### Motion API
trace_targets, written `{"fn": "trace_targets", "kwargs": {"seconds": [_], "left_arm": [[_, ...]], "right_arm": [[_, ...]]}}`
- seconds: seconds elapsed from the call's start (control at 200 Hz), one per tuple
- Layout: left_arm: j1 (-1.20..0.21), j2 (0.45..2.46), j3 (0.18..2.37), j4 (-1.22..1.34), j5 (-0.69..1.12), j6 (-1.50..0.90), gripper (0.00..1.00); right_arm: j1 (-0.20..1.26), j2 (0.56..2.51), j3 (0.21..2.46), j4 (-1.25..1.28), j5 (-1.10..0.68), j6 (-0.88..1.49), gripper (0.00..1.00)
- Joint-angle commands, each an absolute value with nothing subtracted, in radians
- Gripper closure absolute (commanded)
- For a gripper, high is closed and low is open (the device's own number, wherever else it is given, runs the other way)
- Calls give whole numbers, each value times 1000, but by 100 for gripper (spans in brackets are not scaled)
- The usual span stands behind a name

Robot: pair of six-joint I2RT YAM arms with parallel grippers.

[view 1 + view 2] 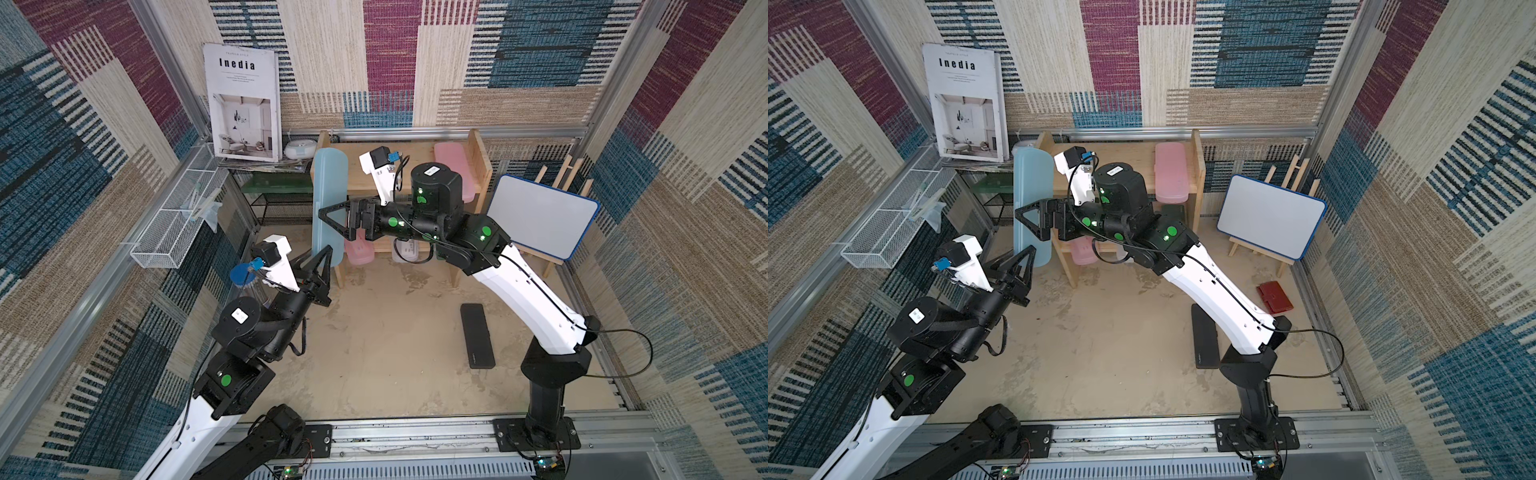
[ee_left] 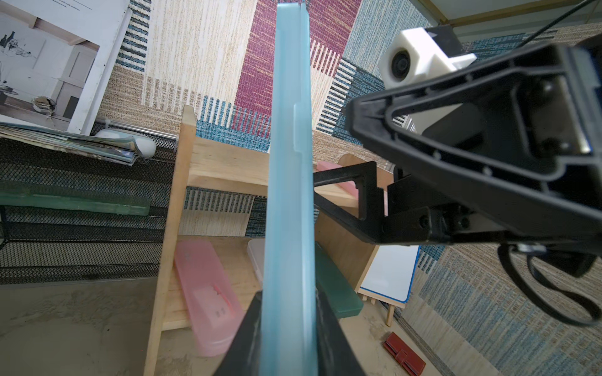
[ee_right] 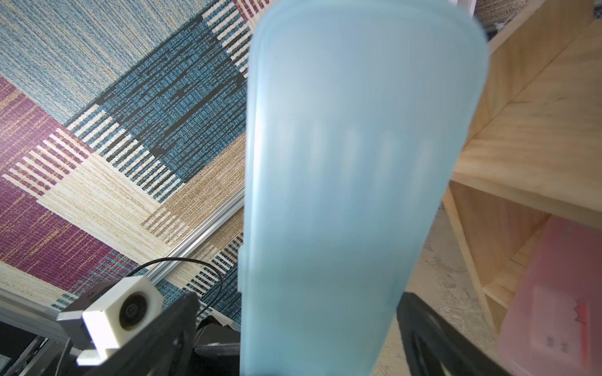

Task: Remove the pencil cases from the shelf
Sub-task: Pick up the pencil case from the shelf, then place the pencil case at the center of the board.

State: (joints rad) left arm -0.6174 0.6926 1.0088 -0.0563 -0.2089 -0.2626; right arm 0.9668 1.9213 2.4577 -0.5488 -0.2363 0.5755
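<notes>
By my read I'm mid-removal on the second case: one lies on the bench, one is in the air, four sit on the shelf.

I have the left claw (image 1: 326,257) clamped nearly shut across the thickness of the light blue pencil case (image 1: 328,183), at its bottom end. The case stands on end, close to vertical, off the shelf (image 1: 482,162) and just outside its left upright.

Look of it: translucent pale blue plastic, long, flat, rounded ends. The left wrist view shows a seam down the edge with a small latch tab. I'd guess it's stiff and slick, so a pinch at one end leaves a lot of lever above.

The right claw (image 3: 298,296) has its jaws spread wide, one either side of the case's broad face, gripping nothing. A gap shows at one jaw; I can't tell at the other.

Next move, my call: either close the right claw across the width before the left lets go, or pull it clear and lay the case flat on the bench (image 1: 395,374) in front of the shelf.

On the shelf's lower tier, left to right: pink case (image 2: 208,293), frosted case (image 1: 405,249), dark green case (image 2: 338,293). The second pink case (image 1: 455,166) is at the right end of the top tier. The black case (image 1: 478,336) lies flat on the bench in front of the shelf's right end
</notes>
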Motion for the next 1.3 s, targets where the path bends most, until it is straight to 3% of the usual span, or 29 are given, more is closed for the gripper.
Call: {"fn": "trace_targets", "kwargs": {"seconds": [0.0,0.401,0.556,0.741,0.841,1.027,1.297], "left_arm": [[-618,689,1016,-30,-181,-256,79],[-618,687,1012,-46,-193,-251,79],[-618,683,1008,-49,-200,-250,77],[-617,677,1008,-66,-227,-251,41],[-618,665,1010,-86,-274,-255,28],[-616,660,1048,-162,-357,-241,21],[-617,660,1021,-159,-361,-284,20]], "right_arm": [[971,1936,2467,-527,-235,588,1],[979,1972,2495,-549,-195,584,0],[979,1968,2494,-551,-178,579,19],[985,1954,2493,-611,-129,543,25],[998,1904,2460,-697,-55,479,25],[1035,1625,2023,-778,55,434,24],[1031,1138,1188,-716,67,771,23]]}}
